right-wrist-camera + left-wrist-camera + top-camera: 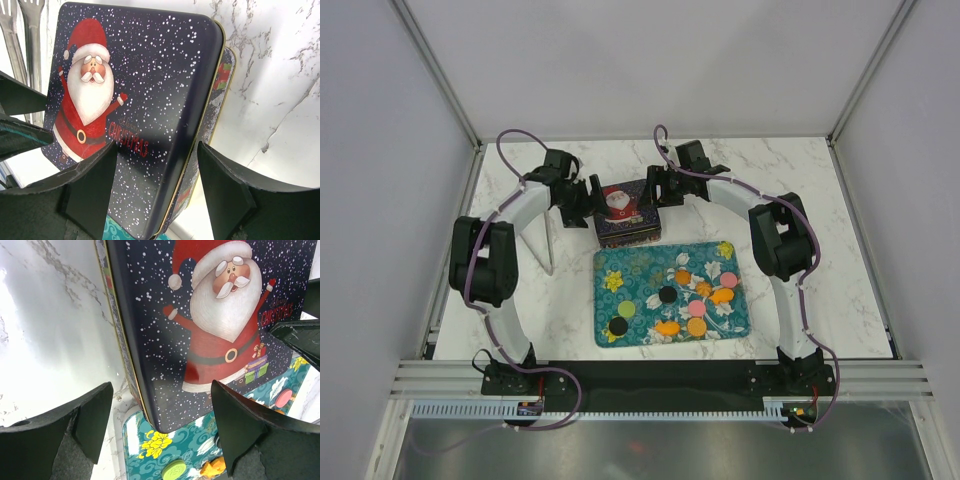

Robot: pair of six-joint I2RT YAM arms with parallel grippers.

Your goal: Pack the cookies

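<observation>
White marble counter point(800, 190) carries a teal flowered rectangular tray point(630, 265), with a navy Santa-printed metal tin point(625, 212) beyond it. Small round cookies point(696, 308) lie on the tray, nearer the right arm. Spread wide, left fingers point(75, 425) and right fingers point(230, 195) flank the tin, gripping nothing.

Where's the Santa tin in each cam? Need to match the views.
Top external: the Santa tin sits at centre, just beyond the far edge of the teal tray.
Left wrist: the tin fills the top and middle of the picture.
Right wrist: the tin fills the centre and left.
Shared landmark: the teal tray, next to the tin. It runs along the bottom of the left wrist view and shows as a sliver at the bottom edge of the right wrist view.
</observation>
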